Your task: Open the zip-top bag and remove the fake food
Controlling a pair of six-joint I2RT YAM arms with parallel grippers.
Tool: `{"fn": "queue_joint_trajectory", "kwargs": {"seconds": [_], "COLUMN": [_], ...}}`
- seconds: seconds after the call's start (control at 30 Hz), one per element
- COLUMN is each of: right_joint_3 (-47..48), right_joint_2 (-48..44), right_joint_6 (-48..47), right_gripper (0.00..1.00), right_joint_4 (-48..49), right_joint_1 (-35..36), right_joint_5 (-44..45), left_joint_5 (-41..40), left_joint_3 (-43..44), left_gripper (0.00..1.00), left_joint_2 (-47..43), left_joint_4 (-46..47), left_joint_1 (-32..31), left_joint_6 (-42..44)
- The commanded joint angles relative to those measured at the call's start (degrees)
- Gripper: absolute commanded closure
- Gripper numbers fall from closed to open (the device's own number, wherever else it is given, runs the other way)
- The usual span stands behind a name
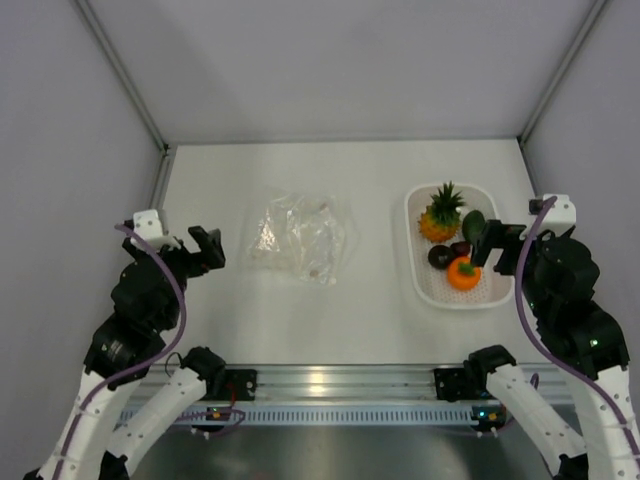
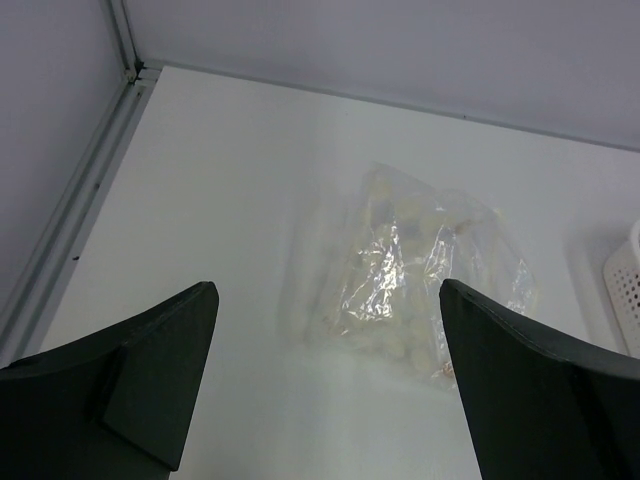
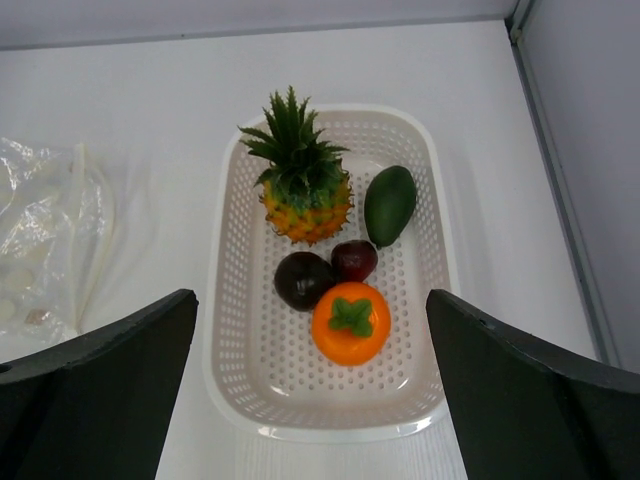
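1. Left gripper: nearest its wrist camera. Fingers spread wide, holding nothing, hanging above the table left of the bag and apart from it.
2. Right gripper: fingers spread wide and empty, poised over the right side of the basket, touching nothing that can be seen.
3. Table: white, walled on three sides.
4. Basket: white, perforated, on the right of the table. Holds items 6 to 10.
5. Zip-top bag: clear and crinkled, lying flat left of centre, well apart from the basket. Pale lumps show through the plastic, though what they are cannot be told. Whether the zip strip is open or closed also cannot be told.
6. Pineapple: orange-yellow with a green crown, at the far end of the basket.
7. Orange fruit: round with a green leaf cap, at the near end.
8. Green piece: dark, oval, just right of the pineapple.
9. Dark brown piece: round, beside the orange fruit.
10. Dark red piece: smallest, touching item 9.

Status: all the coloured fake food lies in the basket and out of the bag, so removal looks mostly or fully done. Only the pale contents of the bag remain in doubt.
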Motion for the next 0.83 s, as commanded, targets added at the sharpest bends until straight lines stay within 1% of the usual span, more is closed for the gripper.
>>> {"fn": "queue_joint_trajectory", "kwargs": {"seconds": [0.0, 0.17, 0.37, 0.8], "right_joint_3": [-0.3, -0.8, -2.7, -3.2], "right_joint_2": [-1.7, -3.6, -5.6, -5.4], "right_joint_6": [-0.8, -0.9, -0.3, 0.4], "right_gripper": [0.01, 0.01, 0.01, 0.01], "right_joint_4": [-3.1, -4.5, -3.8, -2.7], "right_joint_1": [0.6, 0.6, 0.6, 0.6], "right_joint_5": [1.8, 3.8, 3.8, 3.9], "left_joint_5": [-0.3, -1.1, 0.7, 0.0], "left_joint_3": [-3.0, -4.9, -5.8, -4.3], "left_gripper": [0.02, 0.02, 0.02, 0.02], "left_joint_2": [-4.4, -8.2, -11.3, -10.0], "left_joint_4": [-3.4, -7.1, -7.2, -7.2], "left_joint_1": [0.3, 0.3, 0.3, 0.3], "left_joint_6": [2.5, 2.5, 1.1, 2.3]}}
